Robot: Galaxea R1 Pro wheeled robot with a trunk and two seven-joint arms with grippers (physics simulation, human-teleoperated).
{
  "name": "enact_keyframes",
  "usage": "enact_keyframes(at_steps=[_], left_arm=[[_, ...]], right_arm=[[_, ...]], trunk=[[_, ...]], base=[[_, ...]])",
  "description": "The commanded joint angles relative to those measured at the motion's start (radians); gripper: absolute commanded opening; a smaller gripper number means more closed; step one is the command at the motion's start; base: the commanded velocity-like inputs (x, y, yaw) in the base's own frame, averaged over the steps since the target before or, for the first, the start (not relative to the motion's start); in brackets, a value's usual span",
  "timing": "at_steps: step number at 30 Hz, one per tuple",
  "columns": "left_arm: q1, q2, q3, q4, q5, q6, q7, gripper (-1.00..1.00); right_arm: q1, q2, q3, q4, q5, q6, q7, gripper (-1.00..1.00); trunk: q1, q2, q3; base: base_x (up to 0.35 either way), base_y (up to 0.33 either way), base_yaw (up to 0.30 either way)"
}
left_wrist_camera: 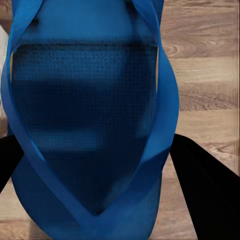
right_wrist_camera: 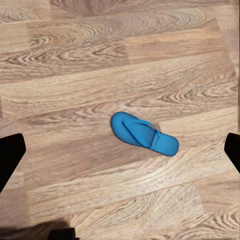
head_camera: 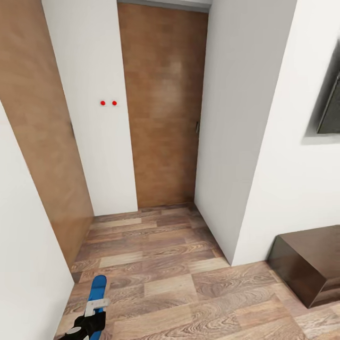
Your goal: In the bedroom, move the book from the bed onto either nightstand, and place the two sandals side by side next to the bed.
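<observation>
One bright blue sandal (head_camera: pixel 97 287) hangs low at the bottom left of the head view, with my left gripper (head_camera: pixel 93 315) shut on it. In the left wrist view that sandal (left_wrist_camera: pixel 90 100) is seen close up, straps towards the camera, between the black fingers (left_wrist_camera: pixel 207 192). The other sandal (right_wrist_camera: pixel 144 134) lies flat on the wood-plank floor in the right wrist view, well beyond my right gripper (right_wrist_camera: pixel 120 152), which is open with its fingers far apart. The book, the bed and the nightstand are out of view.
Ahead is a narrow corner with a brown door (head_camera: pixel 163 104), a second brown door (head_camera: pixel 38 132) at the left and white walls (head_camera: pixel 245 118). A long low dark bench cabinet (head_camera: pixel 307 264) stands at the right on the plank floor (head_camera: pixel 189 288).
</observation>
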Motion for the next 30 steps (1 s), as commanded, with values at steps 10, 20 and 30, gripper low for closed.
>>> enact_keyframes(at_steps=[10,20,30], left_arm=[[0.000,0.000,-0.009,0.001,0.006,-0.012,0.003,-1.00],[0.000,0.000,-0.009,0.001,0.006,-0.012,0.002,-1.00],[0.000,0.000,-0.009,0.001,0.005,-0.012,0.003,-1.00]], right_arm=[[0.000,0.001,-0.004,-0.001,0.010,-0.001,0.007,1.00],[0.000,0.001,-0.002,-0.001,0.010,-0.001,0.007,1.00],[0.000,0.001,-0.001,0.000,0.010,-0.001,0.007,1.00]], trunk=[[0.000,0.000,-0.001],[0.000,0.000,-0.001],[0.000,0.000,-0.001]], base=[[0.105,0.008,-0.291],[0.133,0.058,-0.292],[0.220,0.205,-0.292]])
